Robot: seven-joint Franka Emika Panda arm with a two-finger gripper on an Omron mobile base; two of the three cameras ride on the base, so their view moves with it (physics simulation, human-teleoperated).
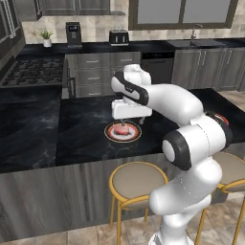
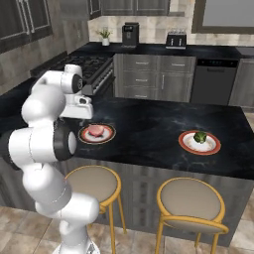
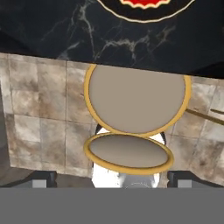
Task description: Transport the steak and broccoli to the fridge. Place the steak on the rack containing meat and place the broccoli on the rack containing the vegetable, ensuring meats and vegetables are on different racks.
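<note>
Both base views look down over the island counter (image 1: 72, 139) from the front (stool side); hand view faces straight down at a stool (image 3: 136, 101).

Dark marbled island counter (image 2: 163, 124) in the middle of the kitchen, taken here as landmark. On it, two round red-rimmed plates: one (image 2: 97, 134) near its left front edge, the other (image 2: 200, 143) toward its right front. Below its front edge, two round stools with yellow metal frames and beige seats, one (image 2: 92, 183) left, one (image 2: 192, 203) right. Behind the island, left, a gas stove (image 2: 82, 67). Against the back wall beyond it, a small potted plant (image 2: 104, 35), a black coffee machine (image 2: 130, 33) and a toaster (image 2: 175, 39), then a dark dishwasher (image 2: 212, 82) under the back counter. Tiled beige floor (image 3: 39, 113) under the stools.
</note>
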